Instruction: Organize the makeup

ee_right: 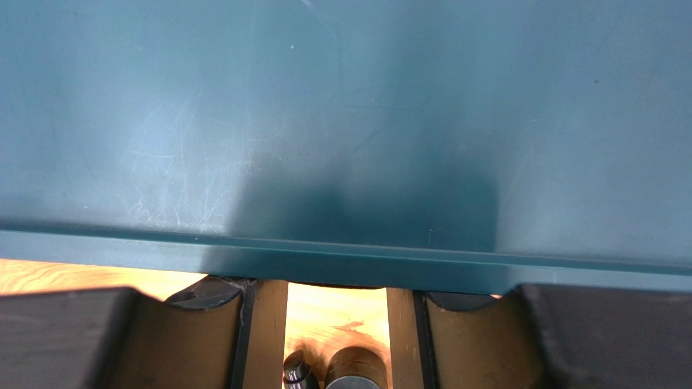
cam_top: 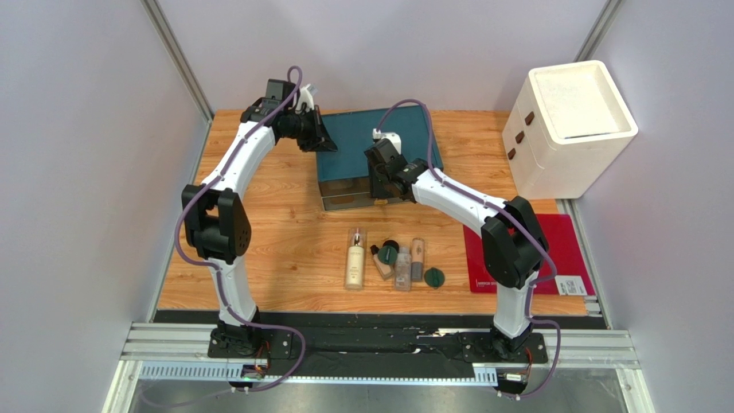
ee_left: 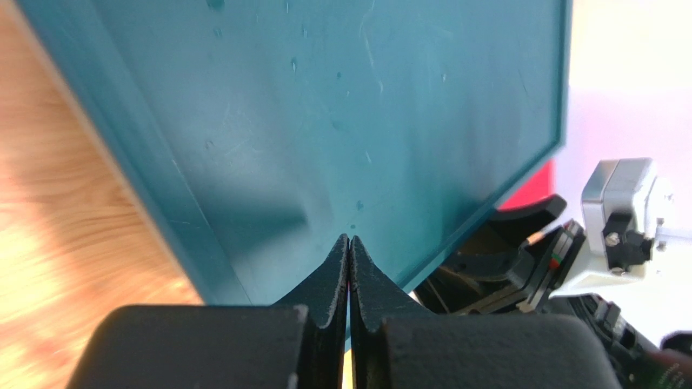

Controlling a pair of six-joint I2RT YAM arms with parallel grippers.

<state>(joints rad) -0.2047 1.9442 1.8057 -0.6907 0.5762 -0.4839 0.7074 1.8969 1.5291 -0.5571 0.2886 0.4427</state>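
Right gripper (cam_top: pixel 379 185), jaws apart at the teal box (cam_top: pixel 379 138), grasp indeterminate; makeup (cam_top: pixel 402 268) lies just in front of it. Left gripper (ee_left: pixel 349 243) clenched empty.

A teal box (cam_top: pixel 349 146) is seen at the far middle of a wooden table (cam_top: pixel 284 249), its flat lid scuffed with fine scratches. Clear drawers (cam_top: pixel 343 198) are set in its near face. A flat red mat (cam_top: pixel 569 241) is laid at the table's right edge, with small white print along its near side. A white cube-shaped container (cam_top: pixel 573 125) is placed at the far right corner, three brown ovals marked on its side. Pale grey walls (cam_top: pixel 86 129) are seen all round.
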